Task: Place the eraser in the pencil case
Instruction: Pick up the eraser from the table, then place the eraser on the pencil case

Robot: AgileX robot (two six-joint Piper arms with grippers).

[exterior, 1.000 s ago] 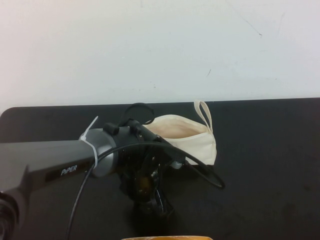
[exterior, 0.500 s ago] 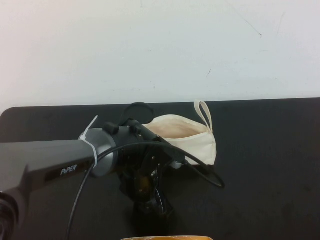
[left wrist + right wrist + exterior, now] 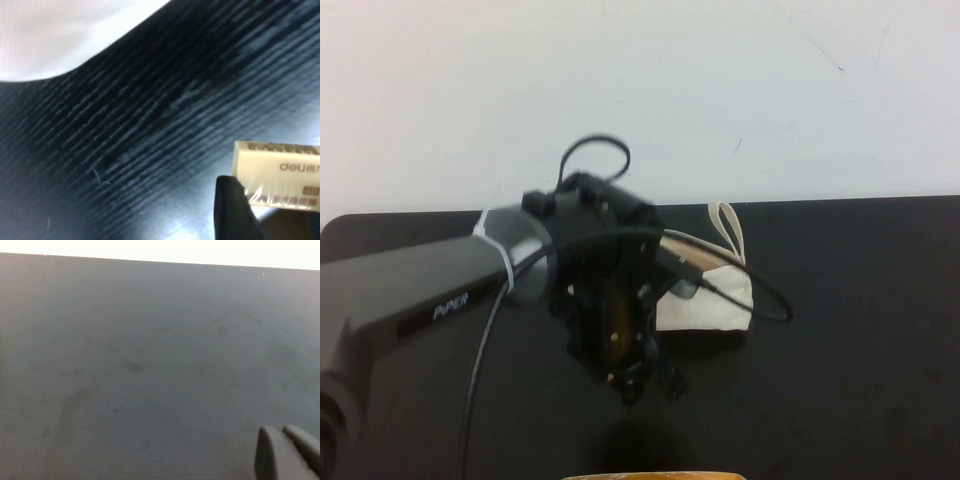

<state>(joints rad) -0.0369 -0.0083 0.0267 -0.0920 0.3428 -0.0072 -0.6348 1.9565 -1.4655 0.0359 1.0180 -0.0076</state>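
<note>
My left gripper (image 3: 645, 382) hangs above the black table, just in front of the cream-white pencil case (image 3: 712, 304), and my arm hides most of the pouch. In the left wrist view the left gripper (image 3: 276, 212) is shut on the tan-yellow eraser (image 3: 280, 172), which has dark print on its face and is lifted off the table. One dark finger (image 3: 232, 207) presses its side. The pale pouch fabric (image 3: 60, 35) shows at that view's corner. The loop strap (image 3: 728, 228) sticks up at the pouch's right end. My right gripper (image 3: 286, 450) is shut and empty over bare table, out of the high view.
The black table (image 3: 860, 330) ends at a white wall behind. A black cable (image 3: 760, 300) loops from my left wrist across the pouch. A tan edge (image 3: 650, 476) shows at the table's near border.
My left arm has risen off the table and swung back towards the pouch with the eraser in its grip. It now covers more of the pouch.
</note>
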